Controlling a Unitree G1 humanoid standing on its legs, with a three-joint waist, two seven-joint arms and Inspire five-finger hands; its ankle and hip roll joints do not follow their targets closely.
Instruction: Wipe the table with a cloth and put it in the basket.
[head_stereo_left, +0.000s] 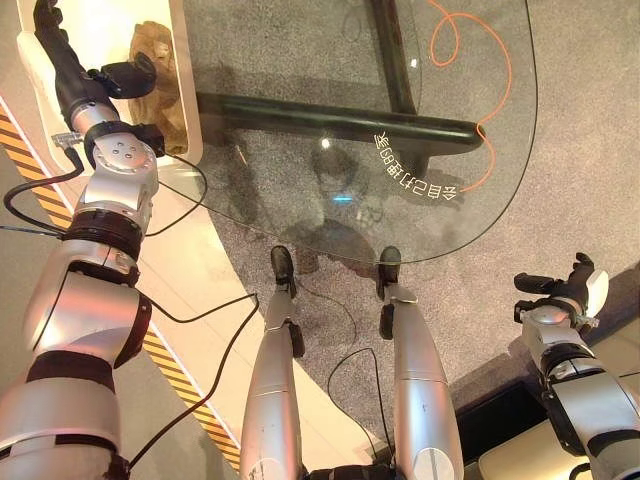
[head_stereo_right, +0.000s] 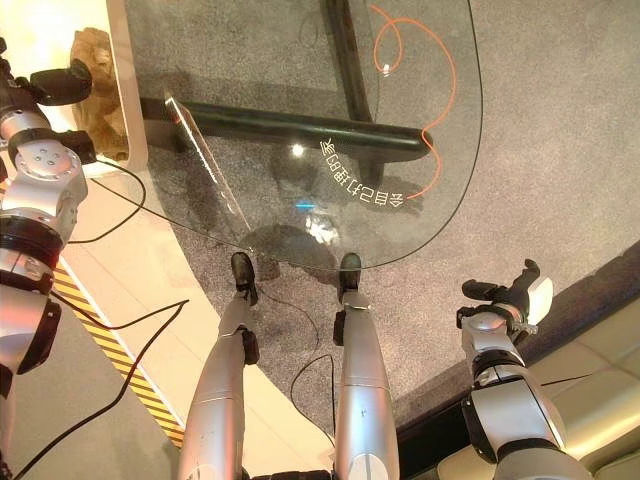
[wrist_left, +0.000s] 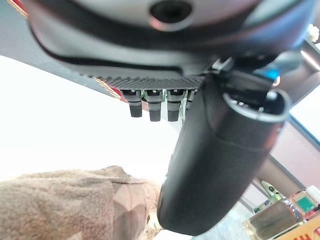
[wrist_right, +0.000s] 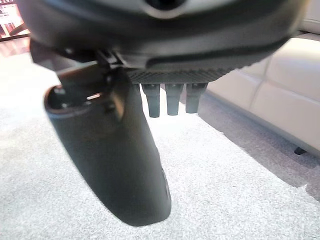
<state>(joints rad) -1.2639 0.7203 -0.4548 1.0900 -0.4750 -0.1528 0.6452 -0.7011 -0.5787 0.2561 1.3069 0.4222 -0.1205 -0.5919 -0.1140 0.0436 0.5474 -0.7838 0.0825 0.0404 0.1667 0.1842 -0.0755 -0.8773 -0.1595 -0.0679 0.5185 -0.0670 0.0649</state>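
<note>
Up at the far left, your left hand (head_stereo_left: 70, 75) hangs over the white basket (head_stereo_left: 190, 120), its fingers (wrist_left: 150, 105) straight and relaxed, its thumb (wrist_left: 215, 160) standing out beside them, nothing held. Just past those fingers the brown cloth (wrist_left: 75, 205) lies crumpled on the basket's pale floor; from the head you see the same cloth (head_stereo_left: 160, 80) bunched against the basket's wall nearest the table's middle, apart from the hand. The basket sits on the left edge of the glass table (head_stereo_left: 480, 200), whose rounded near edge curves toward you. Through the glass you can see a dark tube frame (head_stereo_left: 340, 122) crossing under the top, an orange cord (head_stereo_left: 490, 100) looping near the right edge, and grey carpet (head_stereo_left: 590, 150) below. Your right hand (head_stereo_right: 505, 300) hangs low at the right, well apart from the table, over the carpet, fingers (wrist_right: 172, 100) loose and extended, thumb (wrist_right: 115, 160) standing out, holding nothing. A pale sofa (wrist_right: 270, 95) stands just beyond it.
</note>
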